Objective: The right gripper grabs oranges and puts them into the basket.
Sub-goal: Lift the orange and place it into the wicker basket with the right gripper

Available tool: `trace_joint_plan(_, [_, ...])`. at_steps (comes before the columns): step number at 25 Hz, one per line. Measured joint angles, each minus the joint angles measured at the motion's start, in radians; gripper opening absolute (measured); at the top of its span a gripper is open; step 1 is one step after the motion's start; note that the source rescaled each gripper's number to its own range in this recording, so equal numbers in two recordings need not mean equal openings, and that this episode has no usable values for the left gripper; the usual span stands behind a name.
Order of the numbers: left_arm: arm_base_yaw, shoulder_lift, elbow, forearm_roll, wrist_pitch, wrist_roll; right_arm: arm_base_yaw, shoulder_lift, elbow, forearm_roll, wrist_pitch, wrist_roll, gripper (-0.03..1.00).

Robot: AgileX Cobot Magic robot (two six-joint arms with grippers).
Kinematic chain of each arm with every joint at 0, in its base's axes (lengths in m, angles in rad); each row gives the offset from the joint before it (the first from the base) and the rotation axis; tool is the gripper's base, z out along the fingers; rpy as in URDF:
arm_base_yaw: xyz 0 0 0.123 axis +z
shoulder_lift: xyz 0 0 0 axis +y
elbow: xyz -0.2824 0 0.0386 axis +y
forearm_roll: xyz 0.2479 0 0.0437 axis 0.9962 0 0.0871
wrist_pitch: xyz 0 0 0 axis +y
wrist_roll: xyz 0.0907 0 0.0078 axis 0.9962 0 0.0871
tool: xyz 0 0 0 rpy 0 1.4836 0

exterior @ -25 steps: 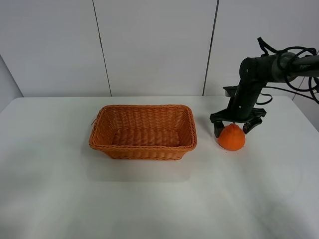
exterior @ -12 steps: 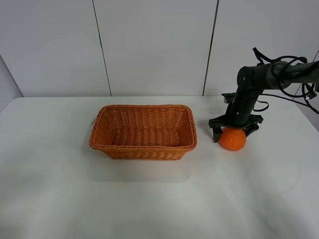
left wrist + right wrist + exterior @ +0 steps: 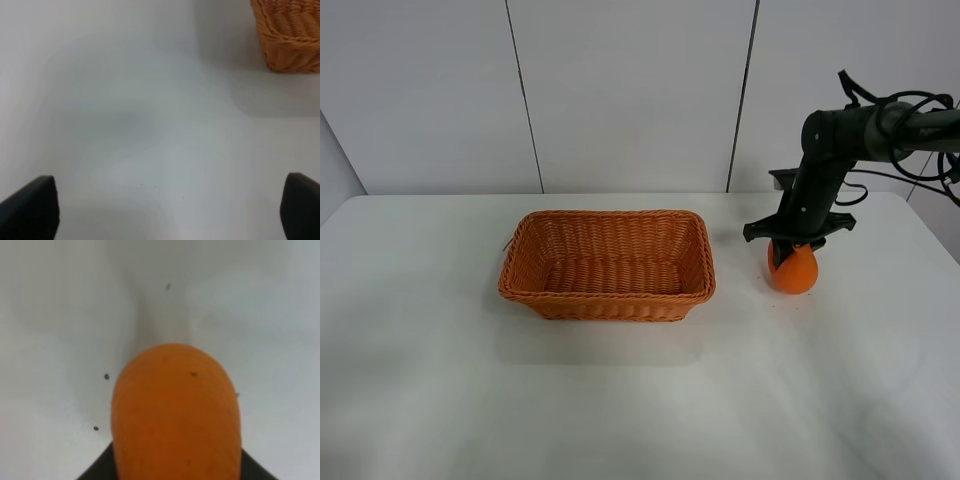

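Right end effector (image 3: 793, 243) clamps the orange (image 3: 793, 272) near the far right corner of the tabletop (image 3: 620, 400); transfer to basket (image 3: 610, 297) remains.

the basket (image 3: 610, 305) stands mid-table (image 3: 620, 410) and is the one tall obstacle; its braided rim rises above the surface and its mouth is open from above. a strip of bare table separates its right wall from the orange (image 3: 794, 272). the right gripper (image 3: 795, 243), clamped over the orange's top, and its arm fill the space above the fruit. broad open surface runs in front of the basket and to its left. the left gripper (image 3: 170, 210) has its fingers spread wide over bare table, a basket corner near
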Motion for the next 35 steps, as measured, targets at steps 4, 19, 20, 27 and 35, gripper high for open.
trace_joint_plan(4, [0.0, 0.0, 0.0, 0.0, 0.0, 0.0, 0.0, -0.067, -0.105, -0.001, 0.087, 0.0, 0.0])
trace_joint_plan(19, [0.0, 0.0, 0.0, 0.0, 0.0, 0.0, 0.264, -0.105, -0.344, 0.015, 0.195, 0.001, 0.0])
trace_joint_plan(20, [0.0, 0.0, 0.0, 0.0, 0.0, 0.0, 0.294, -0.105, -0.344, 0.016, 0.178, 0.002, 0.0])
trace_joint_plan(27, [0.0, 0.0, 0.0, 0.0, 0.0, 0.0, 0.49, -0.024, -0.347, 0.022, -0.006, 0.027, 0.0])
trace_joint_plan(35, [0.0, 0.0, 0.0, 0.0, 0.0, 0.0, 0.522, 0.166, -0.347, 0.024, -0.181, 0.034, 0.0])
